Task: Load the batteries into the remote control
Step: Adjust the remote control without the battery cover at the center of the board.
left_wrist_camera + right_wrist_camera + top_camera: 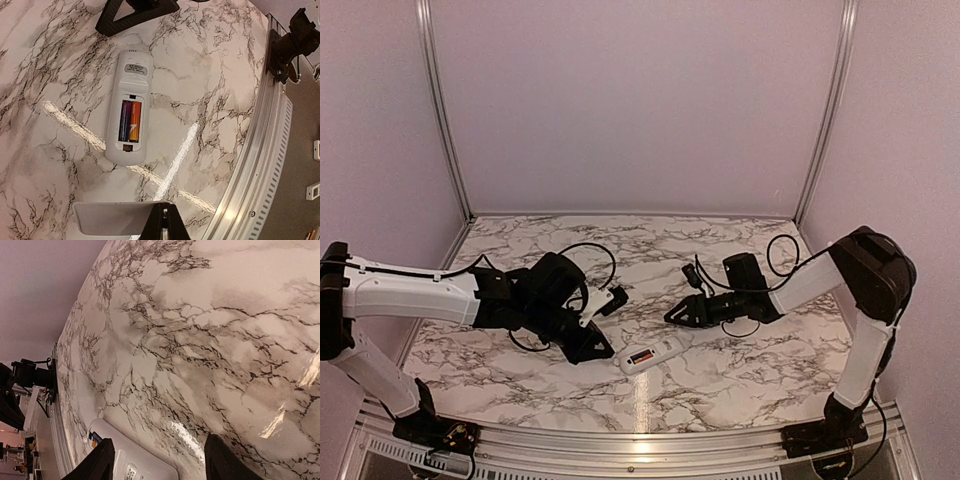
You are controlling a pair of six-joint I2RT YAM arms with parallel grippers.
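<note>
The remote control (131,107) lies back-up on the marble table, its compartment open. Two batteries sit side by side in it, a dark one (124,120) and an orange one (135,121). My left gripper (169,222) is shut on the edge of a plain white flat piece (112,217), held just off the remote's near end. In the top view the left gripper (600,350) is by the remote's (658,352) left end. My right gripper (160,465) stands open over the remote's (137,460) other end, nothing gripped; in the top view it (677,316) hovers right above the remote.
An aluminium rail (260,150) borders the table's near edge, with the right arm's base (292,37) bolted on it. Pale walls and metal posts (442,110) close in the back and sides. Black cables (595,252) loop over both wrists.
</note>
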